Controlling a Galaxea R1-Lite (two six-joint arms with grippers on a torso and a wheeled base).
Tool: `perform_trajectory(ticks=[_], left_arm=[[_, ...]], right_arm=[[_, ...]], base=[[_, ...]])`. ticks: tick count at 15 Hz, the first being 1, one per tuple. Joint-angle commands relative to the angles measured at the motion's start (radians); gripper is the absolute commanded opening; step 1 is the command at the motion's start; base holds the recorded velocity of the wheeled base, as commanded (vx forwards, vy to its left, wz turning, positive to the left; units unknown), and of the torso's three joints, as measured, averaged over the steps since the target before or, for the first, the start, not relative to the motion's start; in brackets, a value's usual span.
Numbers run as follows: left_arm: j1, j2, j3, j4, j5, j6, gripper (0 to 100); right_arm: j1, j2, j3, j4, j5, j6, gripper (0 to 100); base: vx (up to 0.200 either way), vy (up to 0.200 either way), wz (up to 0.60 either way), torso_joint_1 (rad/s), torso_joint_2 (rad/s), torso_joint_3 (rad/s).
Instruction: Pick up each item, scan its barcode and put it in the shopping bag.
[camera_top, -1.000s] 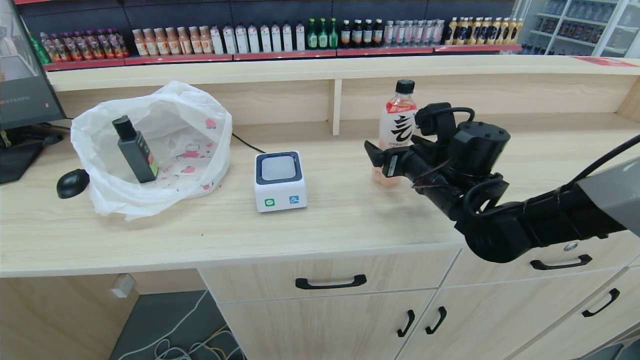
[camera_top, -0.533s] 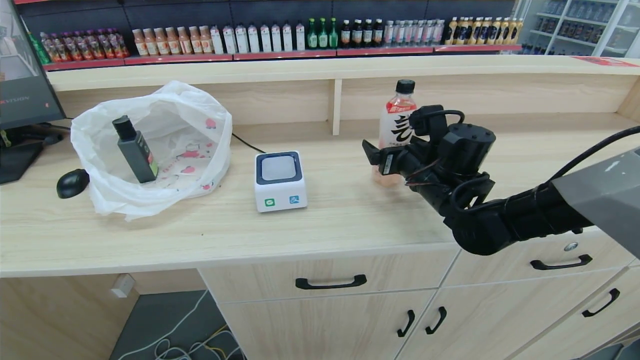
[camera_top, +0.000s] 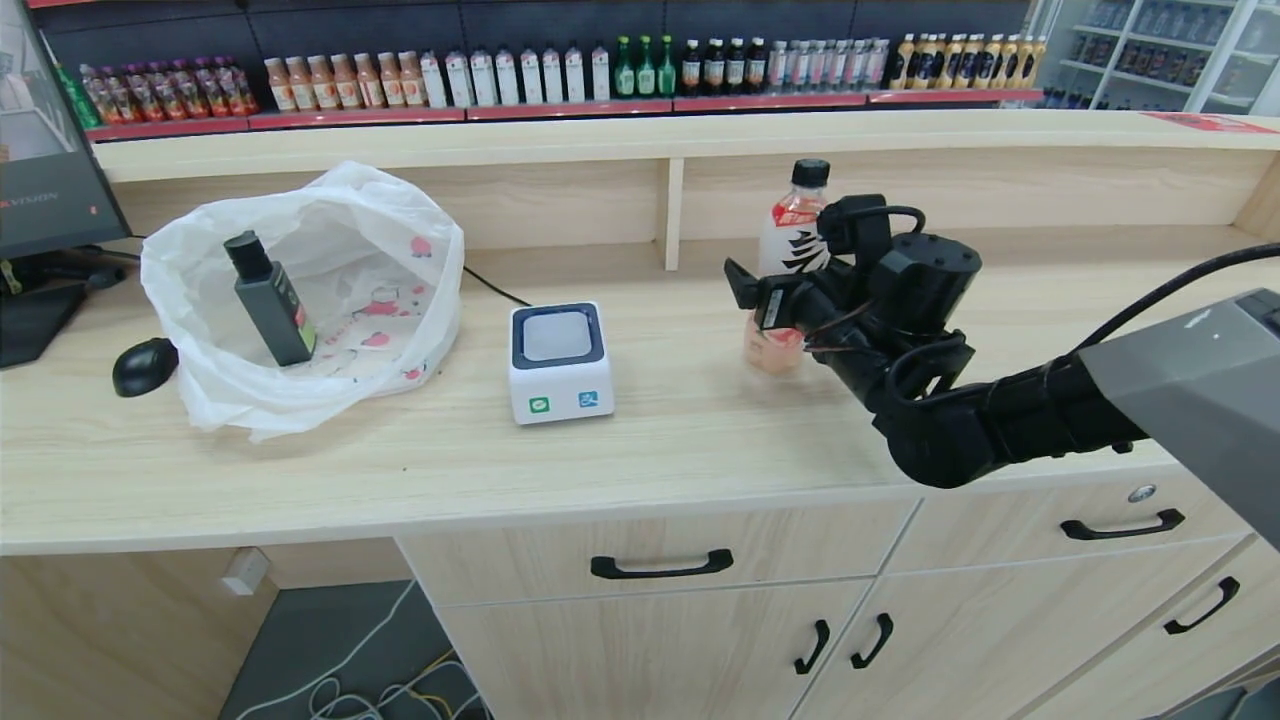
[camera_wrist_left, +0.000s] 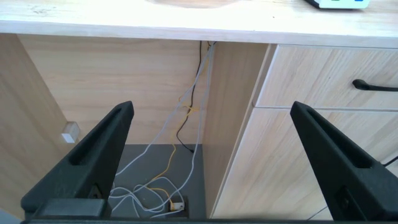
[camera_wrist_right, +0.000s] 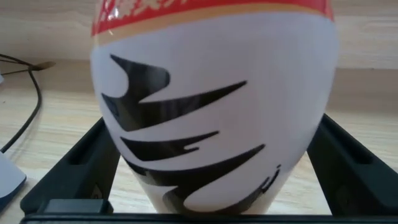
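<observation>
A pink drink bottle (camera_top: 792, 235) with a black cap and a white label stands upright on the wooden counter (camera_top: 650, 440), right of the scanner (camera_top: 558, 350). My right gripper (camera_top: 772, 305) is open at the bottle's lower half, one finger on each side; up close the bottle (camera_wrist_right: 217, 112) sits between the two black fingers (camera_wrist_right: 81, 168). The white shopping bag (camera_top: 410, 240) lies open at the left and holds a dark green bottle (camera_top: 270, 300). My left gripper (camera_wrist_left: 211, 155) is open and empty in front of the counter edge, facing the cabinet front.
A black mouse (camera_top: 145, 365) and a monitor (camera_top: 50, 180) sit left of the bag. A cable runs behind the scanner. A raised wooden ledge stands behind the counter, with shelves of bottles beyond. Drawers (camera_top: 660, 565) are under the counter.
My right arm has moved forward, bringing its open fingers around the pink bottle. The bottle has stayed in place.
</observation>
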Motion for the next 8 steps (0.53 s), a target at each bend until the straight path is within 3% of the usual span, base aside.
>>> perform_trajectory(ticks=[1,3,4,8], left_arm=[[0.000,0.000,0.000,0.000,0.000,0.000,100],[0.000,0.000,0.000,0.000,0.000,0.000,100],[0.000,0.000,0.000,0.000,0.000,0.000,100],[0.000,0.000,0.000,0.000,0.000,0.000,100]], right_arm=[[0.000,0.011,-0.010,0.000,-0.001,0.000,100],[0.000,0.011,-0.012,0.000,-0.001,0.000,100],[0.000,0.011,-0.014,0.000,-0.001,0.000,0],[0.000,0.005,-0.014,-0.002,0.002,0.000,0]], base=[[0.000,0.000,0.00,0.000,0.00,0.000],[0.000,0.000,0.00,0.000,0.00,0.000],[0.000,0.000,0.00,0.000,0.00,0.000],[0.000,0.000,0.00,0.000,0.00,0.000]])
